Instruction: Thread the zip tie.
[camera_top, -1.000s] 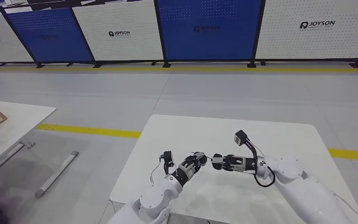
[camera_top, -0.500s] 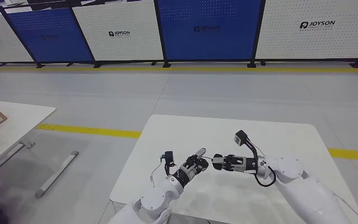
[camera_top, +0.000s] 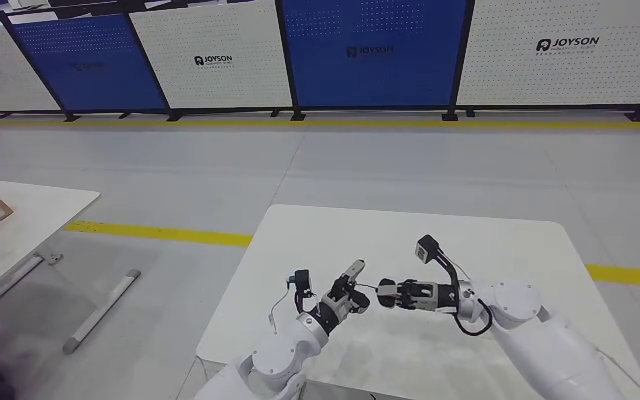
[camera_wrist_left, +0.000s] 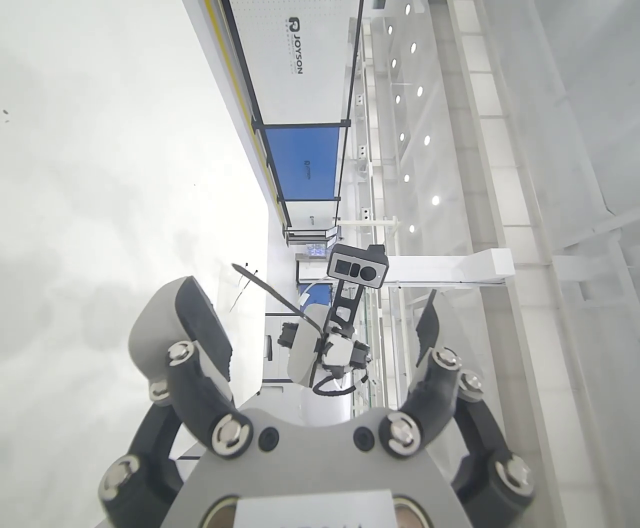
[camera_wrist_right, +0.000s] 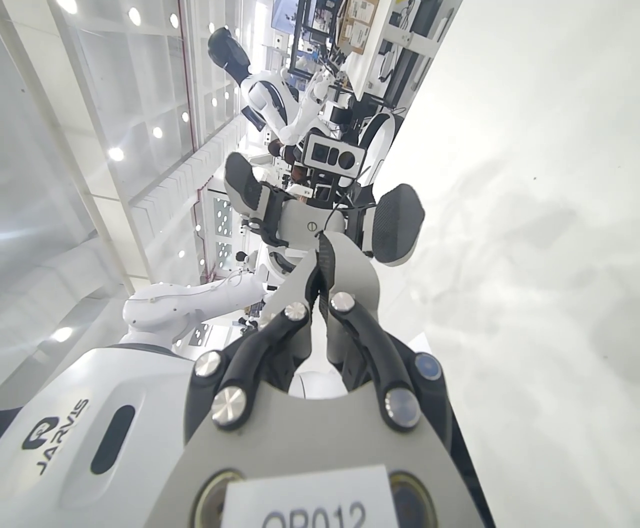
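Pinching zip tie (camera_wrist_left: 272, 294), right pincer (camera_wrist_right: 320, 250) clamped; left wrist view reveals left pincer (camera_wrist_left: 315, 305) spread wide, empty.

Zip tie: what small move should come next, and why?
Probably bring the open left gripper onto the free end of the zip tie and close. The right gripper is shut on it, its end sticks out free, and the left gripper holds nothing.

right tool (camera_wrist_right: 320, 252) pinches zip tie (camera_wrist_right: 334, 214), left tool (camera_wrist_right: 322, 206) spread.
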